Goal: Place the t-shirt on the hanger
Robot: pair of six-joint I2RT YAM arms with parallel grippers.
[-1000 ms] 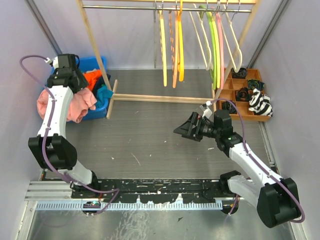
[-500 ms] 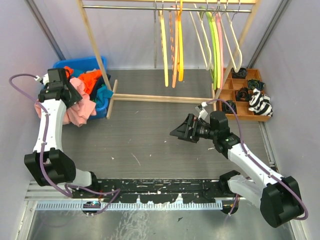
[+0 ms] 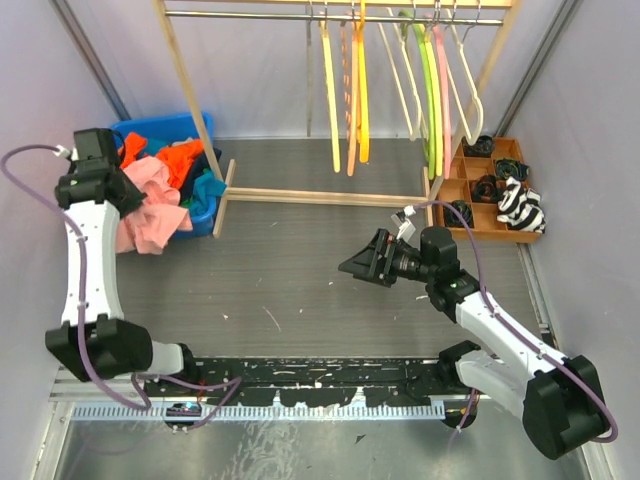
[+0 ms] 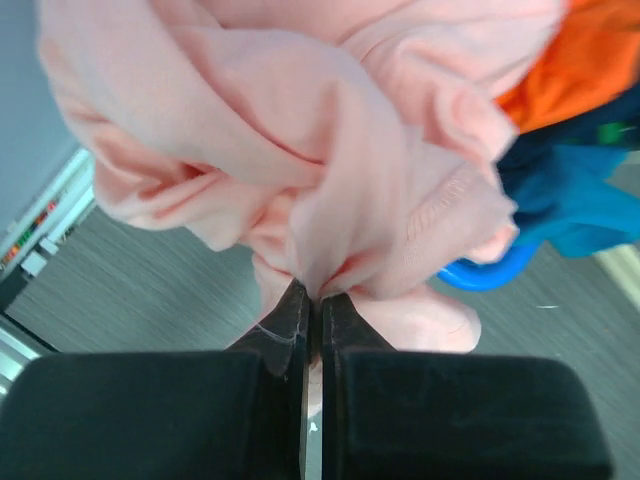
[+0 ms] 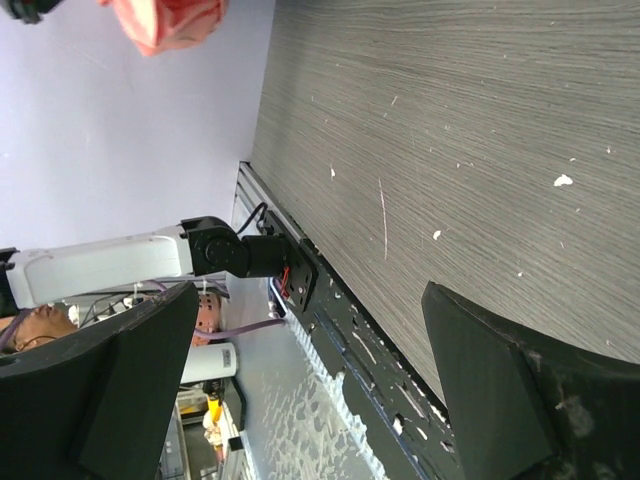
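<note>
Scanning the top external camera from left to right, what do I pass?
t-shirt → teal garment → yellow hanger → right end effector → green hanger → wooden tray

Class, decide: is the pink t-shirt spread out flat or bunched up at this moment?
Bunched up. The t-shirt hangs in crumpled folds, and the left gripper is pinched shut on one fold.

Gripper pinches the t-shirt fold.
</note>
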